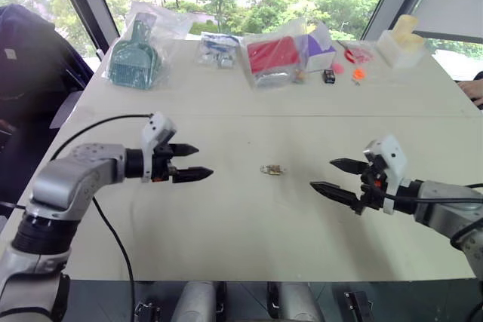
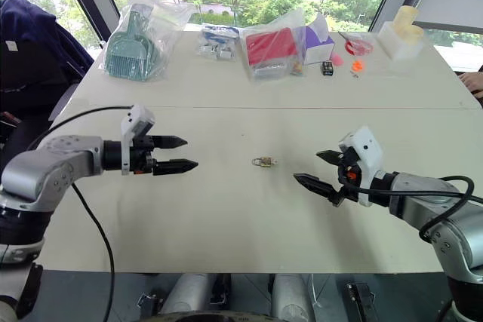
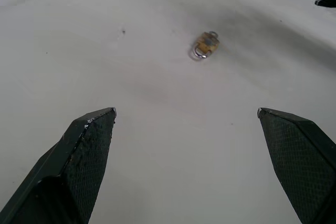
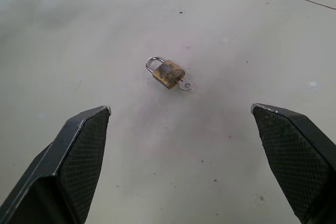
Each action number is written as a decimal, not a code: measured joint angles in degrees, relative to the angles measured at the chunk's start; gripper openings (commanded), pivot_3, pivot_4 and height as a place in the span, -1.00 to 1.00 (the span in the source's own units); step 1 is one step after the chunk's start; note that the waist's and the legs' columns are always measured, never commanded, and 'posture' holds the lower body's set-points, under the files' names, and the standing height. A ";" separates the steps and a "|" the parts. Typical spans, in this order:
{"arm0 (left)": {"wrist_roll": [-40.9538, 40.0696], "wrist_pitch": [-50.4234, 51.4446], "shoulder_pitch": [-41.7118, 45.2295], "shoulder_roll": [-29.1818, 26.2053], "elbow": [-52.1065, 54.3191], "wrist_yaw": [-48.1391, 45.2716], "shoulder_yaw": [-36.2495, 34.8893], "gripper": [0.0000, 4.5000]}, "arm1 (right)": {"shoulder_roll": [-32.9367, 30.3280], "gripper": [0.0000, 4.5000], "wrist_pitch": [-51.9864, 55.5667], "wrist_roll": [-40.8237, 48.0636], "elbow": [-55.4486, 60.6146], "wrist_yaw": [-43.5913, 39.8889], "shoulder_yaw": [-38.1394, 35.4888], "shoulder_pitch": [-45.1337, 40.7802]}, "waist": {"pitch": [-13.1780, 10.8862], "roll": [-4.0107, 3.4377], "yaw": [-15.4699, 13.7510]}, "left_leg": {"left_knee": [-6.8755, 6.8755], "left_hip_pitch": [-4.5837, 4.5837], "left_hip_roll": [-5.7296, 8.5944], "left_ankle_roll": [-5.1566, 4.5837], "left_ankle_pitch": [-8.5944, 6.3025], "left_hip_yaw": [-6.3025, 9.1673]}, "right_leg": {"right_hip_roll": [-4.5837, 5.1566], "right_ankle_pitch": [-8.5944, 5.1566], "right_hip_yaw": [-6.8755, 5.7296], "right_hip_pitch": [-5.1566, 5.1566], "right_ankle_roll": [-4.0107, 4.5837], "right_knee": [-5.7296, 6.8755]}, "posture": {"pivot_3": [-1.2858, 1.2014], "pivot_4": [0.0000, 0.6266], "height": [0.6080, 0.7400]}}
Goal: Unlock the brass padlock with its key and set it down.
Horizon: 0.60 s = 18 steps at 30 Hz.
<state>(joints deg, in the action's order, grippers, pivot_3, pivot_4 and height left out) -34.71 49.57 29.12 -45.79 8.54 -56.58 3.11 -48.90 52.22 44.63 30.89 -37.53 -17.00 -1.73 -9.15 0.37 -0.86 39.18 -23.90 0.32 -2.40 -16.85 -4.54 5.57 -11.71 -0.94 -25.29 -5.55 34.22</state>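
A tiny yellow-brass padlock (image 4: 168, 73) with a thin silver loop lay flat on the pale desk (image 1: 226, 216), near the middle. A tiny grey metal key (image 4: 184, 85) stuck out of the end of the padlock away from the loop, so the key was in the lock. The loop looked closed in the right wrist view.

The left gripper (image 1: 189, 162) was in the air to the left of the padlock, well apart from it. Its two black fingers (image 3: 86, 145) were spread wide and held nothing. They pointed toward the padlock.

The right gripper (image 1: 338, 176) was in the air on the other side, also well apart from the padlock. Its two black fingers (image 4: 79, 150) were spread wide too, with nothing between them. They pointed back at the padlock, so the padlock sat between the two grippers.

At the far edge of the desk were other things. A green plastic scoop in a clear bag (image 1: 136, 58) sat at the far left. Next to it was a small clear bag with blue and white bits (image 1: 217, 48). Then came a red flat pack in a clear bag (image 1: 272, 58), with a purple and white box (image 1: 321, 54) just beside it. A small black thing (image 1: 329, 76) lay in front of that box. A white foam block (image 1: 400, 47) stood at the far right.
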 measured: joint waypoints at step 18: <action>26.22 -28.67 36.69 24.37 -41.67 -22.48 27.48 1.00 | 2.91 0.98 1.88 1.62 7.98 7.04 -2.03 5.00 | -0.05 0.09 -1.56 | 0.98 -0.53 0.16 -0.77 -0.22 0.07 | -0.24 0.02 -0.39 0.22 -0.04 -0.09 | 0.03 -0.52 1.00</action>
<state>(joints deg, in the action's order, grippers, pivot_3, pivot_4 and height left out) -8.49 20.90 65.81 -21.42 -33.13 -79.06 30.60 -45.99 54.09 46.25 38.87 -30.49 -19.03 3.28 -9.20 0.46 -2.42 40.15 -24.43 0.48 -3.17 -17.08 -4.47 5.33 -11.69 -1.33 -25.07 -5.59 34.13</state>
